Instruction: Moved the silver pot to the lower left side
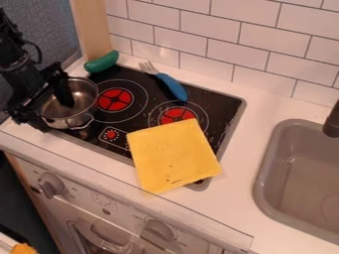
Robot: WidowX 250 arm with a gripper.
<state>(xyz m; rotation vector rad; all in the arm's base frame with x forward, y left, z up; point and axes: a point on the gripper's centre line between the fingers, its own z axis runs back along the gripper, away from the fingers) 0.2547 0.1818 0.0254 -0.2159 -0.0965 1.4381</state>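
I see soft, fairly bright light on the white tabletop and wall tiles, though I can't tell its source. Small highlights glint on the silver pot; shadows look faint, and my lower left is dim.

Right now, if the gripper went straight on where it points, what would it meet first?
Most likely the silver pot: the gripper points down at it, partly over its opening, though any gap between them is hard to judge.
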